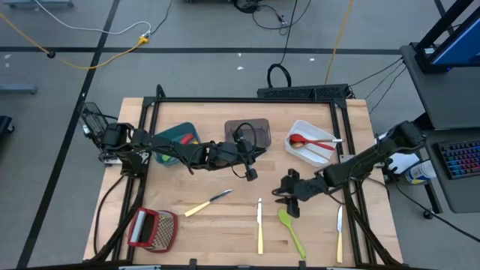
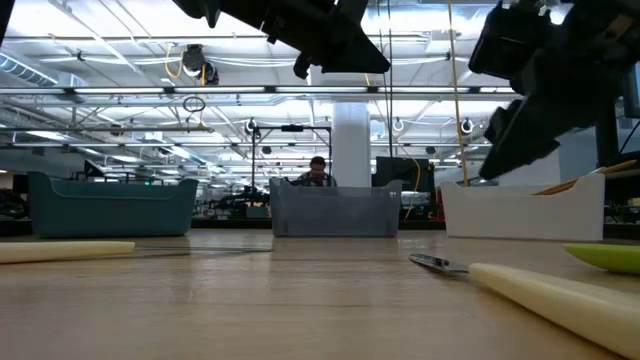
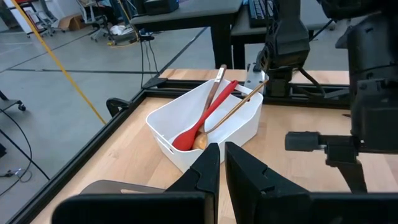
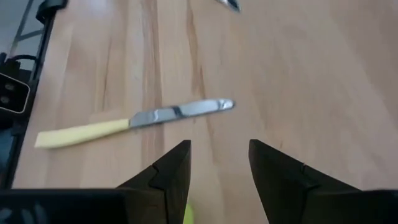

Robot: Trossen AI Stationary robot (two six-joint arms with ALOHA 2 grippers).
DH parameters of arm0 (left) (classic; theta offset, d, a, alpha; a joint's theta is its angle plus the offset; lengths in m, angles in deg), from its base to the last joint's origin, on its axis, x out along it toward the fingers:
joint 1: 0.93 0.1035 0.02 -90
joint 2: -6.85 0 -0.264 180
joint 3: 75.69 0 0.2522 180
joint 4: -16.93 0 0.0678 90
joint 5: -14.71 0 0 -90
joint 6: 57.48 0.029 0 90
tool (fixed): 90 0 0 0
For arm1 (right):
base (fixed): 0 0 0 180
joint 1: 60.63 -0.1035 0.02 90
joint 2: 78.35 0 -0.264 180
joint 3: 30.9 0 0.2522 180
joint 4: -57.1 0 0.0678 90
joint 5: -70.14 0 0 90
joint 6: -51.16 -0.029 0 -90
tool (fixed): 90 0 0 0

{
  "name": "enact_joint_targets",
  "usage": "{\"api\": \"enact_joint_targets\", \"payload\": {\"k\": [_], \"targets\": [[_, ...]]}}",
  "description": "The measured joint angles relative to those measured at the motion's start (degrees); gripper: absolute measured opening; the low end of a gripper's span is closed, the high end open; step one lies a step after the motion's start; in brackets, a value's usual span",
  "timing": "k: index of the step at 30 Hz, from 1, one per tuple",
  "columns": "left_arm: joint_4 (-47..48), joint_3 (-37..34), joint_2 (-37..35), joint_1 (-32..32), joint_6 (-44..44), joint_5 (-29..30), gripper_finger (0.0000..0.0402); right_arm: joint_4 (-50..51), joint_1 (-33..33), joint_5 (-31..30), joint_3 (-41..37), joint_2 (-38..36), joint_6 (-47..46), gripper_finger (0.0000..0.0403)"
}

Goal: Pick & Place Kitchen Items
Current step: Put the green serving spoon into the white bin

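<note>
Three cream-handled knives lie flat on the wooden table: one slanted [image 1: 208, 202], one at the middle [image 1: 259, 223], one near the right [image 1: 339, 234]. A green spatula [image 1: 292, 229] lies flat between the last two. My right gripper [image 1: 287, 202] hangs open over the spatula's far end, touching nothing. In its wrist view the middle knife [image 4: 134, 121] lies ahead of the open fingers [image 4: 217, 168]. My left gripper [image 1: 251, 174] is shut and empty above mid-table, pointing at the white bin [image 3: 205, 118]. In that bin a red spatula [image 3: 202, 121] and a wooden spoon [image 3: 233, 112] lean on the right rim.
A teal bin [image 1: 176, 141], a grey bin [image 1: 247, 132] and the white bin [image 1: 311, 142] stand in a row along the table's far half. A red-framed grater [image 1: 152, 229] lies at the near left corner. A black frame [image 1: 240, 100] borders the table.
</note>
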Motion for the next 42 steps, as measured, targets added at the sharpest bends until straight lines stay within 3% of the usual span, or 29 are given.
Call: {"api": "enact_joint_targets", "payload": {"k": [10,18,37,42], "targets": [[0.00,0.00,0.00,0.00,0.00,-0.01,0.0031,8.27,-4.48,2.13,0.02,-0.07,-12.07,0.0155],[0.00,0.00,0.00,0.01,0.00,-0.01,0.0031,16.42,-6.73,9.14,0.00,-0.27,-26.09,0.0155],[0.01,0.00,0.00,0.01,0.00,-0.02,0.0031,22.06,-7.02,27.43,0.00,-0.28,-49.70,0.0155],[0.00,0.00,0.00,0.00,0.00,-0.02,0.0031,22.87,-7.97,27.41,0.00,-0.29,-52.55,0.0155]]}}
